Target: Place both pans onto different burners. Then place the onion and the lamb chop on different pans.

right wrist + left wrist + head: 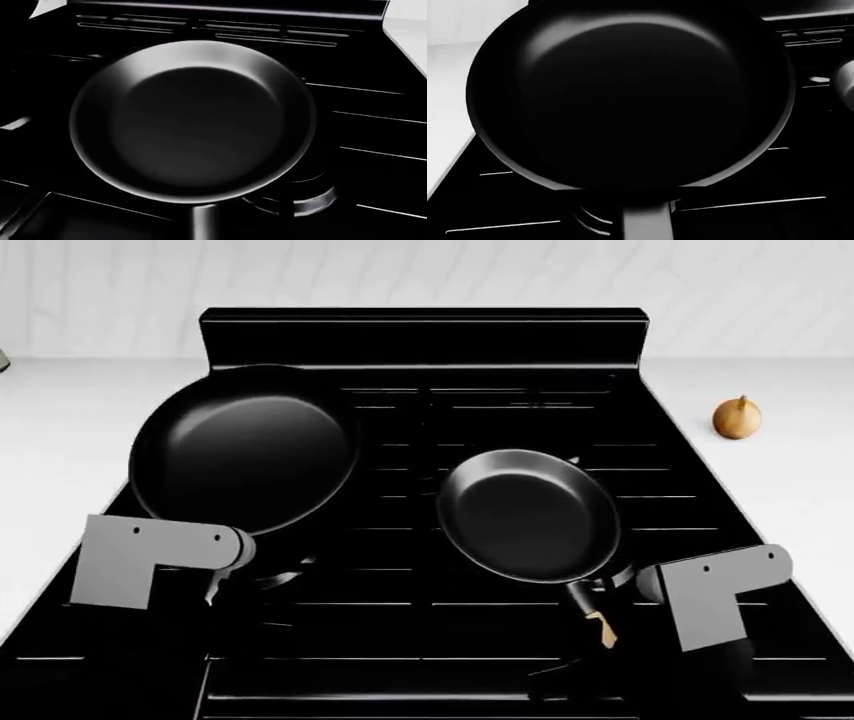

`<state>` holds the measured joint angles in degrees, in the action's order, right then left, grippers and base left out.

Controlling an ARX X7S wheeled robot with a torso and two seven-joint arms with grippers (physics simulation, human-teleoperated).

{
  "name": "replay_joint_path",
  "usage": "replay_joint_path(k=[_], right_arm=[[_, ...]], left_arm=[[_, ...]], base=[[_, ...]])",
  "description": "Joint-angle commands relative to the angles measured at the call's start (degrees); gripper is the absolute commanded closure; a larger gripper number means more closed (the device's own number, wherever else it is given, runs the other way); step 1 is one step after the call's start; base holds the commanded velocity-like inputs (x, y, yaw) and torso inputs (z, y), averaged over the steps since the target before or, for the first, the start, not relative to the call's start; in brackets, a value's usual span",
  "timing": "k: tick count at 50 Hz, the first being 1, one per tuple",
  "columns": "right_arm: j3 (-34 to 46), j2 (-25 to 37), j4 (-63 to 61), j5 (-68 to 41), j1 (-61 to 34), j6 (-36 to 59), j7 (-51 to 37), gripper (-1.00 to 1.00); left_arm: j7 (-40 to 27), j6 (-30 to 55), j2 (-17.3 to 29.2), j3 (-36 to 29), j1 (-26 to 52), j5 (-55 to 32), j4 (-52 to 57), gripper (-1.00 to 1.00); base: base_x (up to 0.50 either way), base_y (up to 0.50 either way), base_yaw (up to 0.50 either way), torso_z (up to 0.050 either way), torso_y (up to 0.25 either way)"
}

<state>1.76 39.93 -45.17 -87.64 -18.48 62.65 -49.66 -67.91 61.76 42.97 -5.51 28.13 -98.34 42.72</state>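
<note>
1. A black stove [534, 350] fills the middle of the head view, set into a white counter [787, 470], with a raised back panel along its far edge.
2. A large black pan [244, 448] is over the stove's left side, tilted, its rim reaching past the stove's left edge. Its dark handle runs down toward the left gripper [220, 590].
3. The left gripper sits at the near end of that handle. Its fingers are lost against the black stove, so I cannot tell whether they are closed on it.
4. In the left wrist view the same pan [627, 95] nearly fills the picture, with grate bars and a metal burner ring [590, 220] below it.
5. A smaller black pan [530, 515] is right of centre on the stove, its wooden-tipped handle [603, 625] pointing to the near right.
6. The right gripper [587, 665] is near that handle's end; it grips the handle.
7. The right wrist view shows this pan [193, 120] above the grates, a burner ring [293, 200] beside it.
8. A small golden onion [737, 417] stands on the counter right of the stove, well apart from both pans.
</note>
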Motion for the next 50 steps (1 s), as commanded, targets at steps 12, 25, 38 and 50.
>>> replay_joint_path(k=[12, 25, 38, 50], right_arm=[[-2.4, 2.8, 5.8, 1.6, -14.7, 2.9, -5.4, 1.00], [-1.2, 4.2, 10.5, 2.7, -16.5, 3.9, -5.0, 1.00], [-3.5, 4.4, 12.4, 8.3, -9.0, -0.4, 0.5, 1.00], [-5.2, 3.9, 12.4, 12.1, -1.3, -4.3, 3.9, 1.00]], left_arm=[[3.1, -2.7, 0.8, 3.9, -1.5, 3.4, -0.1, 1.00], [5.2, -3.5, 0.8, 4.4, -3.3, 5.6, -0.3, 1.00], [5.2, -3.5, 0.5, 3.5, -2.5, 5.9, -1.0, 1.00], [6.3, -3.8, 0.1, 2.9, -3.1, 7.7, -1.4, 1.00]], base=[[0.00, 0.00, 0.00, 0.003, 0.007], [0.00, 0.00, 0.00, 0.002, 0.007], [0.00, 0.00, 0.00, 0.002, 0.007], [0.00, 0.00, 0.00, 0.003, 0.007]])
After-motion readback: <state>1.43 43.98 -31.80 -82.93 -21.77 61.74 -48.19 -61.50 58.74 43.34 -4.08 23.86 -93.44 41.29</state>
